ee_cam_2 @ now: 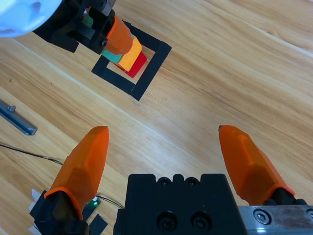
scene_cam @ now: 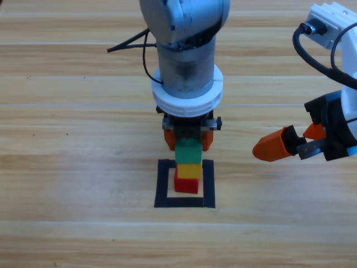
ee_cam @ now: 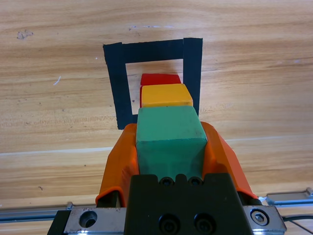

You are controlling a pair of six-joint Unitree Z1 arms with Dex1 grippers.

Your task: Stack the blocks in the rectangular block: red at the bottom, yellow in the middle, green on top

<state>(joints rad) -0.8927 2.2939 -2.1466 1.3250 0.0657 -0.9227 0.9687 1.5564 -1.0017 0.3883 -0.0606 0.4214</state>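
The left hand [ee_cam: 168, 147] is clamped on the green cube [ee_cam: 169, 142], one orange jaw pressed flat against each side face, and it holds the cube directly over the yellow cube [ee_cam: 166, 95]. In the left wrist view the green cube's far edge overlaps the yellow one's near edge, so the two look touching or very nearly so; whether the green cube's weight already rests on the stack cannot be told. Gripping the sides leaves the cube's underside free to seat, which I judge is why it is held this way.

The surface [scene_cam: 67, 167] is pale wood planking. The right hand [scene_cam: 290, 144] waits well apart at the right, its jaws spread wide and holding nothing, clear of the stack so it cannot knock it.

The rectangular block [scene_cam: 165, 184], a black tape outline, lies flat with its sides roughly square to the left hand's line of approach. The stack stands inside it, toward the far right corner as the left wrist view shows it, not centred, though within the tape.

The red cube [scene_cam: 186, 184] sits at the bottom on the surface, the yellow one on it. The stack's long axis is upright, with the cubes' faces roughly parallel to the tape sides. The cubes themselves have no long axis. The remaining step, by my reading, is to release without dragging the green cube sideways.
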